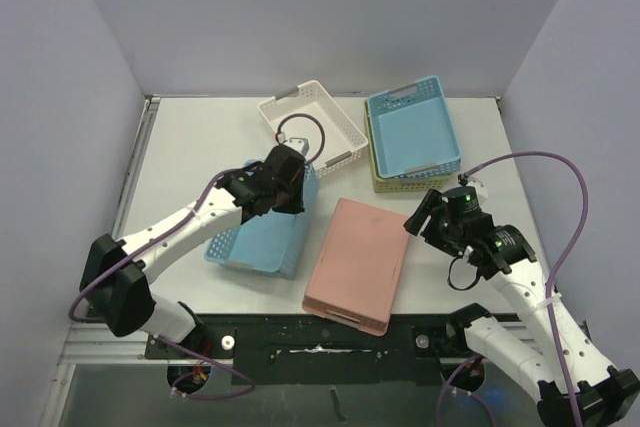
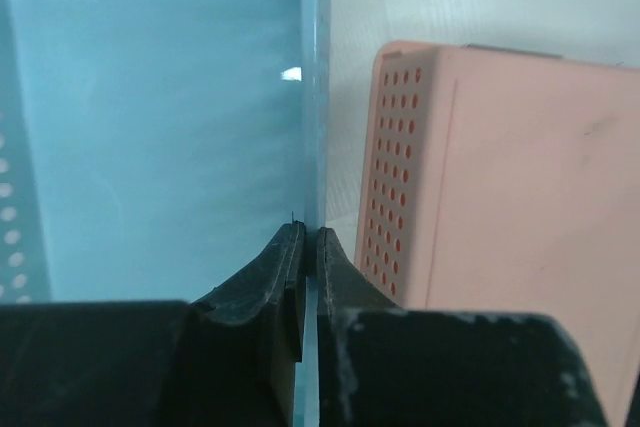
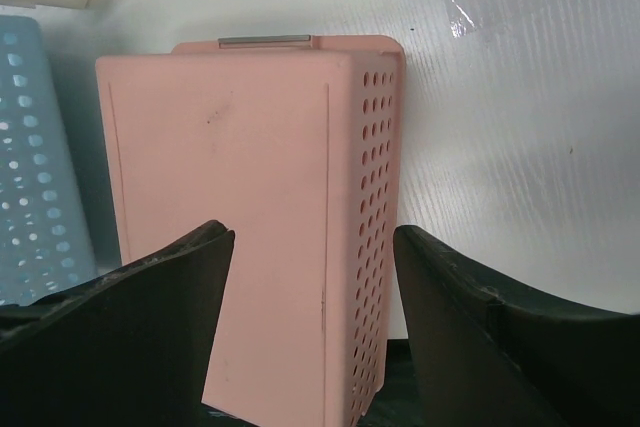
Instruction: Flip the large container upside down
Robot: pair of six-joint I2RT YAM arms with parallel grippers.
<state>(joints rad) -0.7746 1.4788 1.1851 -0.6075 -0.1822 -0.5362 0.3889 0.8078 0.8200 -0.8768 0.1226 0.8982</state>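
Where my left claw (image 2: 308,237) meets the light blue basket (image 2: 150,147), its jaws are pressed together on the basket's thin right-hand wall, one finger inside and one outside. That basket stands open side up on the white table (image 1: 200,147), at the left centre of the top view, with my left wrist above its far right corner. Its perforated side walls and plain floor are visible from the left wrist.

Just to the right of the gripped wall, apart from it, lies a pink container (image 1: 355,262), bottom face up, its perforated side facing the blue basket.

My right claw (image 3: 315,237) is spread wide and holds nothing. It hangs over the pink container's right long edge, with one finger above the flat bottom face and the other above the table beside it. Whether either finger touches the container, I cannot tell.

At the far side of the table sit a white basket (image 1: 312,122) and, to its right, a teal basket (image 1: 412,132) nested in a yellow-green one (image 1: 390,182).
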